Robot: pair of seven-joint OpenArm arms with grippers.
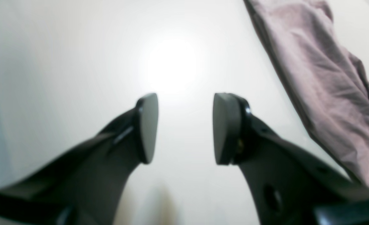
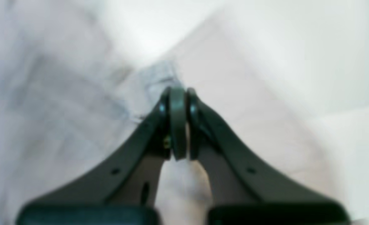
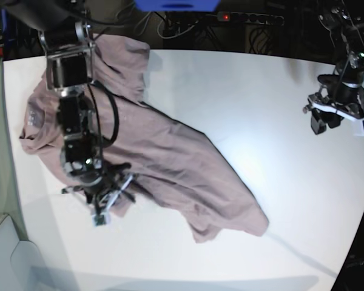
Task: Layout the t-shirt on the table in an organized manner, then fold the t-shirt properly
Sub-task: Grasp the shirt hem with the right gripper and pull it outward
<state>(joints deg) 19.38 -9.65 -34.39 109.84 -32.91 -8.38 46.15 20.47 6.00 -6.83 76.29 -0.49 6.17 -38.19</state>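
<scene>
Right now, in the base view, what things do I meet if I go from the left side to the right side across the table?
Right pincer, shut on the t-shirt → the t-shirt's low corner near the middle → bare white table → left pincer, open and holding nothing above the table.
</scene>
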